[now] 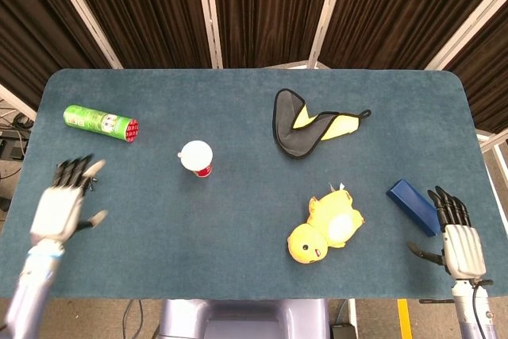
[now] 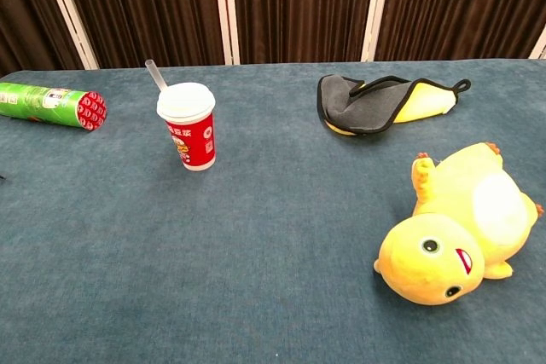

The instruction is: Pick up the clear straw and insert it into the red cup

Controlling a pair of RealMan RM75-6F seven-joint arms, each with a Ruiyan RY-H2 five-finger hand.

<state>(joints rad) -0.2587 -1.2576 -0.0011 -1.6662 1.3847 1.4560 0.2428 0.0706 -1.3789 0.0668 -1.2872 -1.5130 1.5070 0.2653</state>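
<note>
The red cup (image 1: 197, 158) (image 2: 189, 128) with a white lid stands upright on the table, left of centre. The clear straw (image 2: 156, 76) sticks up out of its lid, leaning to the left. My left hand (image 1: 63, 200) is far from the cup at the table's left front edge, fingers spread, holding nothing. My right hand (image 1: 456, 240) rests at the table's right front corner, fingers apart and empty. Neither hand shows in the chest view.
A green can (image 1: 100, 122) (image 2: 49, 102) lies on its side at the far left. A grey and yellow mitt (image 1: 308, 125) (image 2: 384, 102) lies at the back centre. A yellow plush duck (image 1: 325, 228) (image 2: 452, 223) and a blue box (image 1: 413, 206) sit right.
</note>
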